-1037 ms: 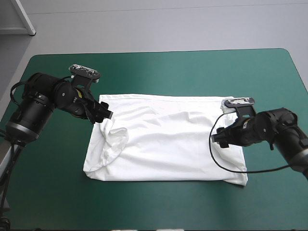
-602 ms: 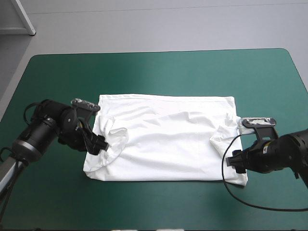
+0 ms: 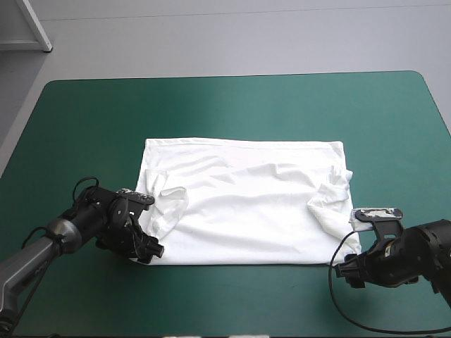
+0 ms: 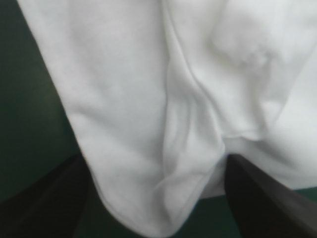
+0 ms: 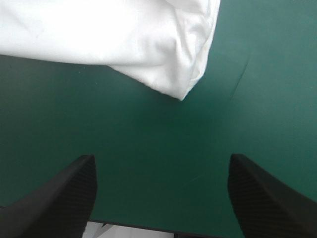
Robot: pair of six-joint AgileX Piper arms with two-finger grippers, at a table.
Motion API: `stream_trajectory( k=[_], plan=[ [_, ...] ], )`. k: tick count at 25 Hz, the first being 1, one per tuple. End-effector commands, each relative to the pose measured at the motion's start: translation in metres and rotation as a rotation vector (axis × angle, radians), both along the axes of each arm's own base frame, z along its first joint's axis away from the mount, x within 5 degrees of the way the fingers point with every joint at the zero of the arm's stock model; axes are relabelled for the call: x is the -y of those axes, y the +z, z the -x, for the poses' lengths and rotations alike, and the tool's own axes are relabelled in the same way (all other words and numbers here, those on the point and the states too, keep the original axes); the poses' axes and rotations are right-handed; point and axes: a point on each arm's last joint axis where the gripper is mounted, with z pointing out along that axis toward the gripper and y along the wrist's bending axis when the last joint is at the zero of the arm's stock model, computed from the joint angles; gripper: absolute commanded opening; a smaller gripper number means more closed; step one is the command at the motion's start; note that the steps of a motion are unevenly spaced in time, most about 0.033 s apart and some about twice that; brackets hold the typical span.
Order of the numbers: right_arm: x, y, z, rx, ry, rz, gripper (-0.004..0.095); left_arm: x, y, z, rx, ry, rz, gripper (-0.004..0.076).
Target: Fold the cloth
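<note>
The white T-shirt (image 3: 246, 204) lies spread flat mid-table as a wide rectangle, with a sleeve folded in at each end. My left gripper (image 3: 151, 251) sits low at the near left corner. In the left wrist view that rounded corner (image 4: 163, 163) lies between the parted black fingers (image 4: 49, 203), and the gripper (image 4: 156, 201) is open. My right gripper (image 3: 347, 272) is just off the near right corner. In the right wrist view it (image 5: 161, 198) stands open over bare cover, with the T-shirt's corner (image 5: 173, 59) a short way ahead.
Teal-green cover (image 3: 232, 105) surrounds the T-shirt on every side. A narrow strip of it (image 3: 239, 296) lies between the shirt's near hem and the table's near edge, where both grippers are.
Both arms have moved along the T-shirt's short sides from its far half toward the table's near edge. They now sit at the near corners. The T-shirt lies much as before.
</note>
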Motion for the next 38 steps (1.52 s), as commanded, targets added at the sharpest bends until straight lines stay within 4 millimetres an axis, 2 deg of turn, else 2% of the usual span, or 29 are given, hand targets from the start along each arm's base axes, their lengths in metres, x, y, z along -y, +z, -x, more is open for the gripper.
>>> stream_trajectory(
  k=[1, 2, 6, 7, 9, 16, 19, 23, 28, 32, 38],
  plan=[
    [-0.001, 0.008, -0.005, 0.085, 0.024, -0.011, 0.0683, 0.008, -0.011, -0.006, -0.001, 0.025, 0.046, 0.0497],
    [-0.001, 0.009, -0.007, 0.102, 0.035, -0.012, 0.0683, 0.01, -0.013, -0.006, -0.013, 0.037, 0.065, 0.0428],
    [-0.005, 0.003, -0.018, 0.101, 0.032, -0.014, 0.0676, 0.013, -0.013, -0.003, -0.036, 0.028, 0.101, 0.0048],
    [-0.006, -0.001, -0.022, 0.081, 0.032, -0.01, 0.067, 0.013, -0.013, -0.003, -0.042, 0.026, 0.097, -0.0008],
    [-0.008, -0.007, -0.028, 0.064, 0.031, -0.005, 0.067, 0.013, -0.013, -0.003, -0.044, 0.026, 0.096, -0.001],
    [-0.014, -0.057, -0.05, 0.001, 0.014, 0.003, 0.0648, 0.013, -0.013, -0.003, -0.045, 0.02, 0.096, -0.001],
    [-0.017, -0.061, -0.053, 0.019, 0.014, -0.025, 0.053, 0.012, -0.012, -0.002, -0.049, 0.02, 0.095, -0.001],
    [-0.017, -0.061, -0.054, 0.029, 0.029, -0.018, 0.0311, 0.012, -0.005, -0.001, -0.014, 0.018, 0.106, -0.001],
    [-0.015, -0.06, -0.057, 0.07, 0.051, 0.011, -0.0019, 0.01, 0.024, 0.001, 0.096, 0.005, 0.14, -0.001],
    [-0.013, -0.045, -0.06, 0.109, 0.069, 0.037, -0.0014, 0.01, 0.058, 0.001, 0.187, -0.002, 0.168, -0.001],
    [-0.001, 0.014, -0.065, 0.264, 0.04, 0.146, -0.0014, -0.001, 0.111, -0.009, 0.288, -0.002, 0.081, -0.001]
  ],
)
